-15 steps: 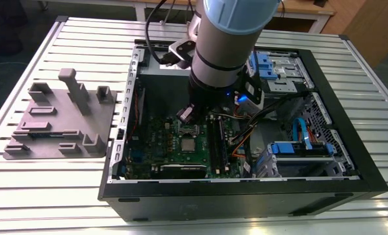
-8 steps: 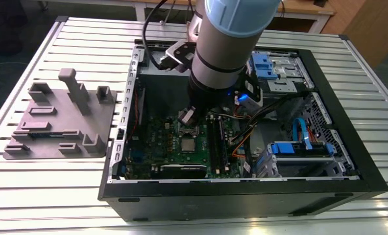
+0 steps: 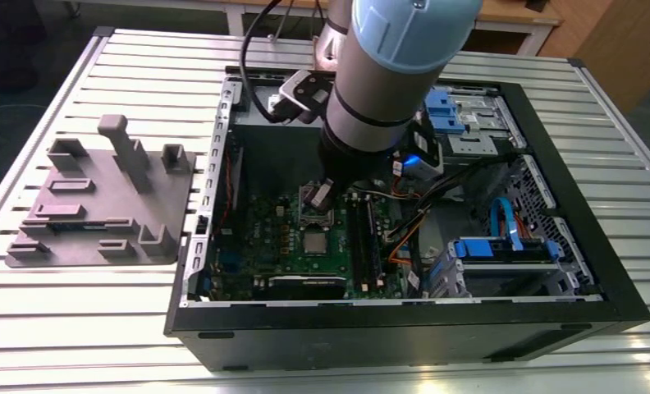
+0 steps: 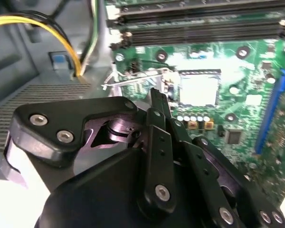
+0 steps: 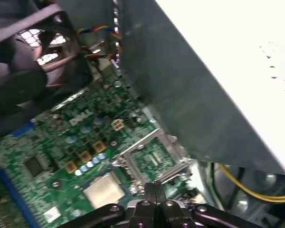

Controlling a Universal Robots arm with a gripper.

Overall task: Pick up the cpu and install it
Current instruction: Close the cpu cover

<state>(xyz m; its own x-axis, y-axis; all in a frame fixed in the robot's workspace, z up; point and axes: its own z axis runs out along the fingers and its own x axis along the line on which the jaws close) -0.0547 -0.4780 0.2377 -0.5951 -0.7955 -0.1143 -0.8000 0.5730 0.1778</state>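
The cpu [image 3: 316, 242], a small silvery square, lies flat in its place on the green motherboard [image 3: 254, 238] inside the open computer case. It appears in both wrist views as a pale square [image 4: 198, 89] [image 5: 104, 190]. Right beside it the silver metal socket frame [image 3: 316, 215] [image 4: 133, 78] [image 5: 154, 156] stands swung open. My gripper [image 3: 321, 195] hangs just over that frame, its two thin black fingers pressed together with nothing between them. The tips [image 4: 156, 95] [image 5: 154, 186] sit at the frame's edge, beside the cpu and not on it.
Black memory slots [image 3: 363, 238] run next to the socket. A black fan [image 5: 23, 71] and the grey case wall [image 5: 194, 104] stand close by. Yellow cables [image 4: 61, 38] pass near the frame. A grey holder block [image 3: 101, 205] sits outside the case at the exterior view's left.
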